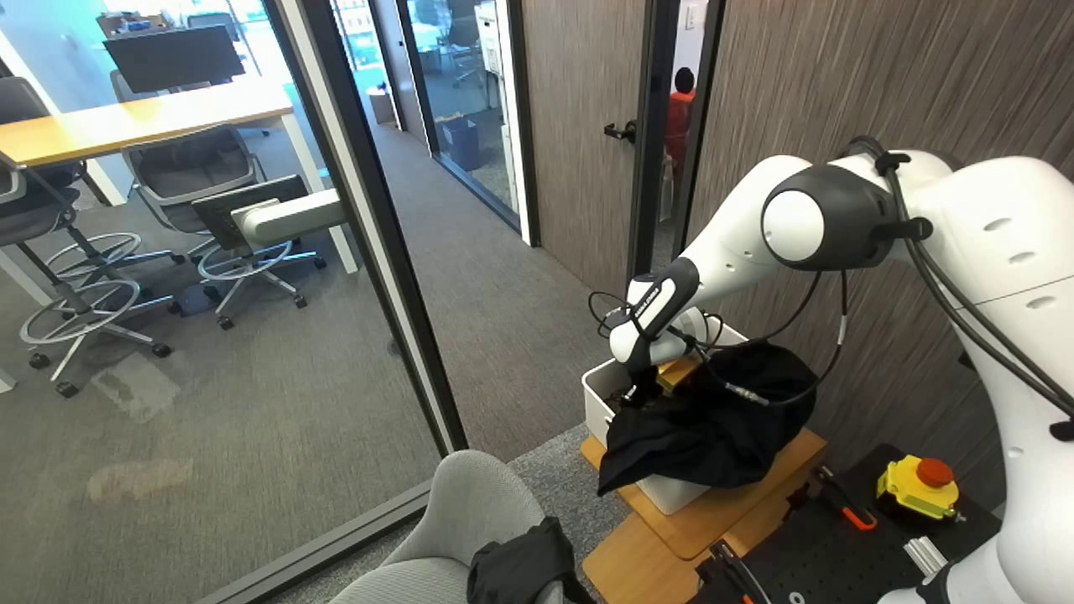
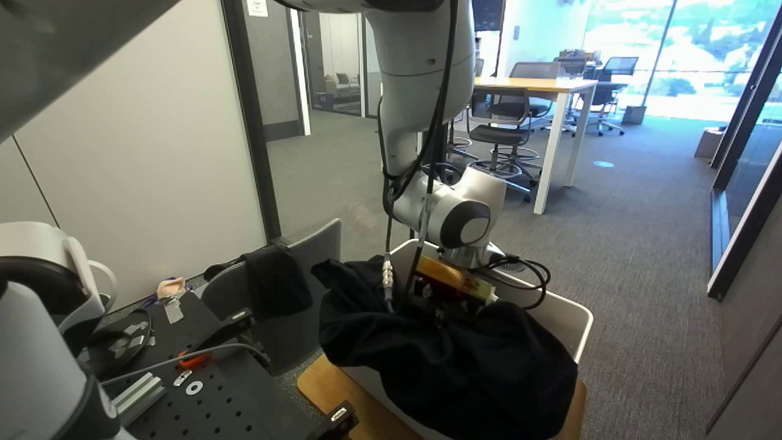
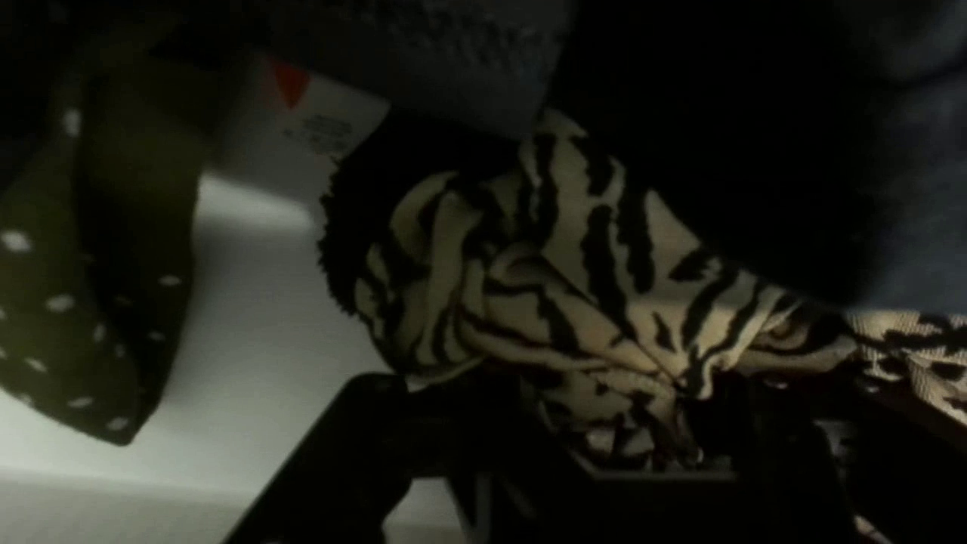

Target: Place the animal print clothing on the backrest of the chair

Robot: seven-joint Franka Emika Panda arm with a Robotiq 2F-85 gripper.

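Note:
The animal print clothing [image 3: 597, 272], cream with black stripes, lies bunched in the wrist view. I cannot make it out clearly in the exterior views. My gripper [image 3: 582, 400] reaches down into the white bin [image 1: 597, 415]. Its dark fingers stand apart, one on each side of the striped cloth, and cloth lies between them. In both exterior views the fingertips are hidden in the bin. The grey chair's backrest [image 1: 482, 495] stands beside the bin, and it also shows in an exterior view [image 2: 327, 241]. A black cloth [image 1: 524, 562] hangs over part of it.
A large black cloth [image 2: 464, 366] drapes over the bin's near side. A green dotted cloth [image 3: 136, 302] lies inside the bin. An orange-yellow block [image 2: 452, 278] is beside the wrist. A wooden stand [image 1: 696, 528] carries the bin. A glass wall [image 1: 336, 470] is behind the chair.

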